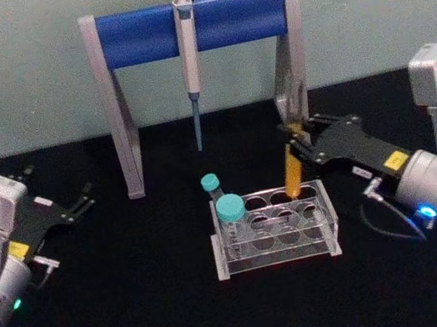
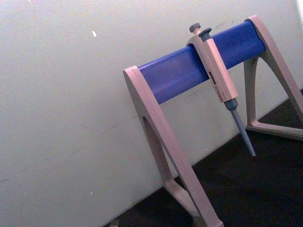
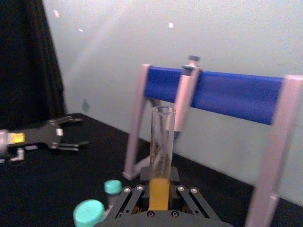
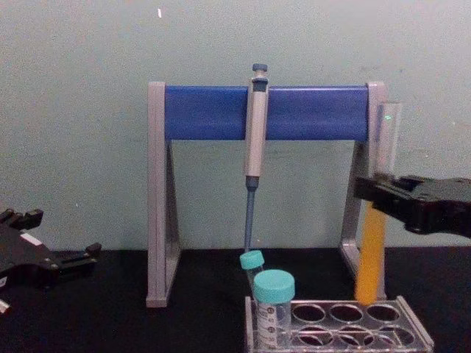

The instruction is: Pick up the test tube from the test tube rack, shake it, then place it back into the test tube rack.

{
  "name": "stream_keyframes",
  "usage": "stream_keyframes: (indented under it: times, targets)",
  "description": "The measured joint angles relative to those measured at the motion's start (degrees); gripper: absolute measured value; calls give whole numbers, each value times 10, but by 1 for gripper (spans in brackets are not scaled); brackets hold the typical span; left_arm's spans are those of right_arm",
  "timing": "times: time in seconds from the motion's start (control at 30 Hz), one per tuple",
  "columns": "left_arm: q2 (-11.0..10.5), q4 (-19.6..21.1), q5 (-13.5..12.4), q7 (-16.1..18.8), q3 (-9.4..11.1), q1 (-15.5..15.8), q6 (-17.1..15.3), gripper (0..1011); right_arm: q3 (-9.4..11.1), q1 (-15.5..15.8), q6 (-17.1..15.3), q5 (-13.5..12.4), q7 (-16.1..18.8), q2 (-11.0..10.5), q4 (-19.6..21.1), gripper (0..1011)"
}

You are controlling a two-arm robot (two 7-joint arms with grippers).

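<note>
At about one o'clock from the rack (image 1: 302, 252), the right gripper (image 1: 291, 140) pinches the test tube (image 1: 293, 177), fingers pressed together on the glass close to the top of the orange liquid. The tube stands almost upright, its base at the rim of the back row, toward the right end. Whether it is leaving or returning I cannot tell. Either way the move should run straight up or down, because the mouth has no cap and a tilt or a hard shake could spill.

The chest view shows the tube's base level with the rack's top, which the head view cannot settle. The head view shows the row beneath it, and the right wrist view shows the tube centred in the grip.

Two teal-capped tubes (image 1: 229, 208) sit at the rack's nine-o'clock end. Farther toward nine o'clock, well apart, the left gripper (image 1: 83, 201) rests idle with fingers spread.
</note>
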State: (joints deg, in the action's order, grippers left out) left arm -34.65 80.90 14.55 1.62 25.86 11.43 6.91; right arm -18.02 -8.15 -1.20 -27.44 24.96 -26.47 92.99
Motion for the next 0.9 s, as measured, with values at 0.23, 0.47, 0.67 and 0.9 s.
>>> stream_keyframes:
  times: [0.23, 0.47, 0.67, 0.9]
  targets:
    - [0, 0, 0, 0, 0, 0, 0, 1001, -29, -37, 3, -11, 24, 20, -31, 230]
    - [0, 0, 0, 0, 0, 0, 0, 1001, -38, -69, 12, -11, 23, 32, -62, 230]
    - [0, 0, 0, 0, 0, 0, 0, 1001, -30, -76, 12, -10, 9, 33, -71, 229]
    - [0, 0, 0, 0, 0, 0, 0, 1001, -17, -69, 6, -8, -7, 25, -69, 229]
